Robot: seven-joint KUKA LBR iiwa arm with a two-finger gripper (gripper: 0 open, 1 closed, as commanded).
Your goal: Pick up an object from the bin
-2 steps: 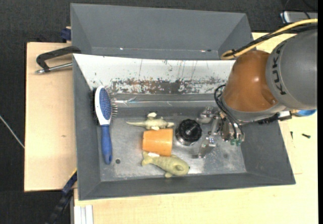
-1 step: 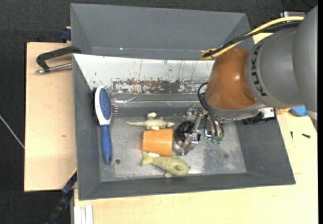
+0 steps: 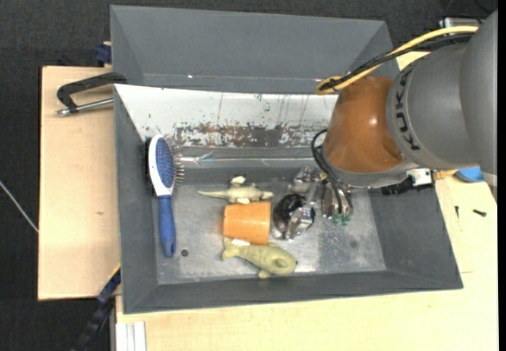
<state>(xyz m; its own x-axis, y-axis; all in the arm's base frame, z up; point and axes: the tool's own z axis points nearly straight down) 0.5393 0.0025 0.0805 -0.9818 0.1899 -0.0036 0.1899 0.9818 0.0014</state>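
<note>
Orange-covered wrist (image 3: 360, 132) hangs over the bin (image 3: 411, 250), and below it the end effector (image 3: 304, 211) sits low near the floor; I cannot tell whether it is open or closed. Just beside it, on the side away from the arm, lies a stubby, smooth orange cylinder (image 3: 247, 223). This looks like the approach step, and the next move calls for centring over one thing and closing.

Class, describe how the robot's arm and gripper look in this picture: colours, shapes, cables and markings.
The thick, rounded grey arm bears black KUKA lettering. A glossy orange-brown domed cover wraps its wrist. Yellow and black cables run along it from the upper right. The small gripper is silvery metal with dark parts.
</note>
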